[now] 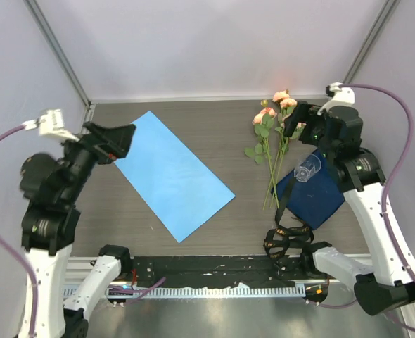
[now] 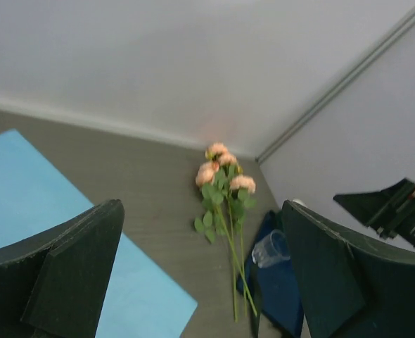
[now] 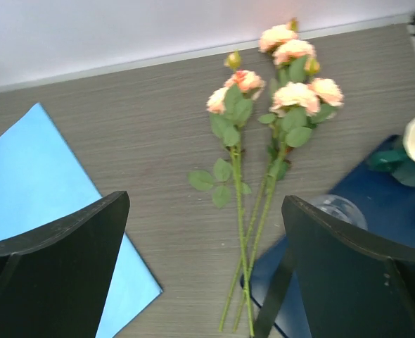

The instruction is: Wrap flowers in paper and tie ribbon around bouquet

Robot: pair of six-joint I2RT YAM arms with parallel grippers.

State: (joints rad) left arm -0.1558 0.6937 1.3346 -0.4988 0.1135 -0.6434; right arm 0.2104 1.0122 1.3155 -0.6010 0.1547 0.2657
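Observation:
The flowers [image 1: 273,144], pale pink roses on long green stems, lie loose on the table at the right, blooms toward the back. The paper [image 1: 171,172], light blue, lies flat and diagonal at centre-left, apart from them. No bouquet is in view. The ribbon [image 1: 286,229], black, runs along the mat's left edge and coils near the front. My left gripper [image 1: 120,141] hovers open over the paper's left corner. My right gripper [image 1: 295,121] hangs open beside the blooms. Both wrist views show the flowers [image 2: 225,204] [image 3: 257,141], the paper [image 2: 144,296] [image 3: 32,169] and the ribbon [image 2: 256,302] [image 3: 275,300].
A dark navy mat [image 1: 318,197] lies at the right under the stem ends, with a clear plastic cup [image 1: 308,169] on its side on it. The cup [image 3: 337,208] sits just right of the stems. Walls close the back and both sides.

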